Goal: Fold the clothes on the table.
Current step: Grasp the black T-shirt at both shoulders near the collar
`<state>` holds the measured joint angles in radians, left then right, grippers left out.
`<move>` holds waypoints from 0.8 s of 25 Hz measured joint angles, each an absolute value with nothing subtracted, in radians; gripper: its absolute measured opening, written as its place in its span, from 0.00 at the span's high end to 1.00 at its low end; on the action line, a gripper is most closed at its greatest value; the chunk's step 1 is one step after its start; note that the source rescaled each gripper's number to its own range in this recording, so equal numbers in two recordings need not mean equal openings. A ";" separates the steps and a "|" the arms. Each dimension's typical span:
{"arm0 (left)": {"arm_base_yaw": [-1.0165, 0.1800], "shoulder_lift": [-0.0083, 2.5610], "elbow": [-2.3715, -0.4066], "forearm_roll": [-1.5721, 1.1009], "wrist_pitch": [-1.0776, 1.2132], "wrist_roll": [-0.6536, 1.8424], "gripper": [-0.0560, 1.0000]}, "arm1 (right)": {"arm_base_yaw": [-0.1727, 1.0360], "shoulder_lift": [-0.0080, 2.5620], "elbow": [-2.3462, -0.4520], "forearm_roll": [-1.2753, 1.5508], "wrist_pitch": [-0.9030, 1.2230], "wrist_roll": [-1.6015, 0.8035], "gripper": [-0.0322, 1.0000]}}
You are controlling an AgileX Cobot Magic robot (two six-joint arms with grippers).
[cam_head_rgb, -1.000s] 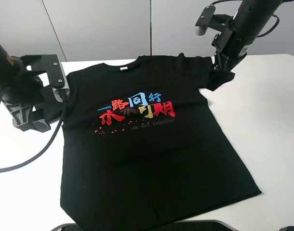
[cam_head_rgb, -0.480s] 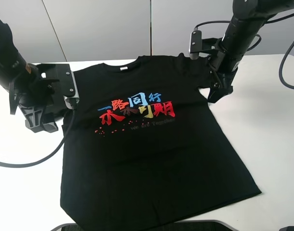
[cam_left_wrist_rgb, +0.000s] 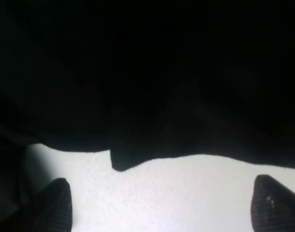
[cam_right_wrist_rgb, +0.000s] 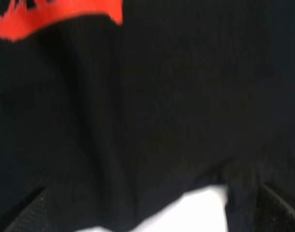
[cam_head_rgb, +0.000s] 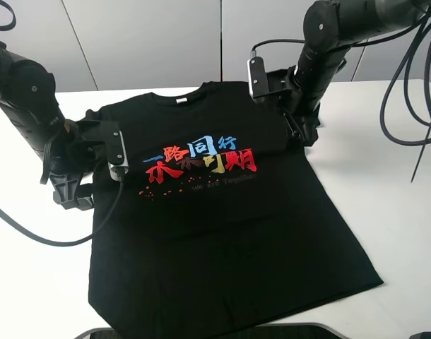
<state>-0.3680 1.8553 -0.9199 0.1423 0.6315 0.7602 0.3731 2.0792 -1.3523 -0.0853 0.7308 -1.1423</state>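
one black t-shirt [cam_head_rgb: 222, 233] lies flat and spread out in the middle of the white table [cam_head_rgb: 385, 183], with its red, blue and orange letters facing up. the left gripper [cam_left_wrist_rgb: 159, 205] is at the edge of the shirt's sleeve on its side, its fingers [cam_left_wrist_rgb: 55, 203] far apart with only bare table between them, holding nothing. the right gripper [cam_right_wrist_rgb: 150, 208] is by the other sleeve, fingers wide apart too, with black cloth lying between them but not pinched.
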 joint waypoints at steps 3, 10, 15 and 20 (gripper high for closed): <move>-0.368 1.876 -0.931 0.144 0.621 0.760 0.00 | 0.376 2.103 -1.352 -0.120 0.725 -1.130 0.12; -0.368 1.878 -0.945 0.146 0.594 0.760 0.00 | 0.376 2.139 -1.352 -0.140 0.723 -1.128 0.12; -0.368 1.878 -0.948 0.148 0.569 0.760 0.00 | 0.376 2.143 -1.352 -0.146 0.719 -1.128 0.12; -0.368 1.878 -0.948 0.148 0.556 0.760 0.00 | 0.376 2.167 -1.354 -0.146 0.722 -1.128 0.12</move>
